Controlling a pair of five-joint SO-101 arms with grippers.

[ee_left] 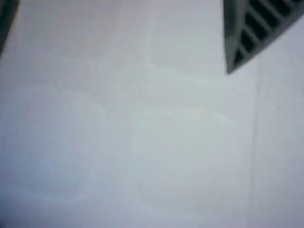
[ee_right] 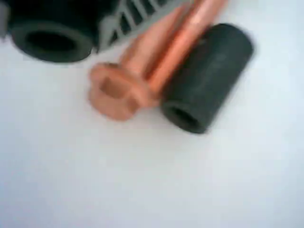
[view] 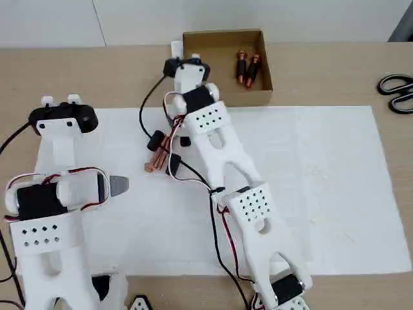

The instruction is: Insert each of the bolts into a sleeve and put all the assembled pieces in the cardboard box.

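Observation:
Two copper bolts (view: 159,154) lie side by side on the white paper (view: 310,181), left of centre. In the right wrist view one of their hex heads (ee_right: 113,94) is close up, with one black sleeve (ee_right: 208,77) touching them and another sleeve (ee_right: 51,39) held in my right gripper. My right gripper (view: 175,137) is low over the bolts' far ends. The cardboard box (view: 193,45) at the back holds two assembled pieces (view: 248,68). My left gripper (view: 117,186) stands open over bare paper at the left, one grey finger (ee_left: 251,28) showing in its wrist view.
Black sleeves (view: 156,140) (view: 173,163) flank the bolts. Scissors (view: 397,92) lie on the wooden table at the far right. The right arm's cables (view: 216,219) trail across the paper. The right half of the paper is free.

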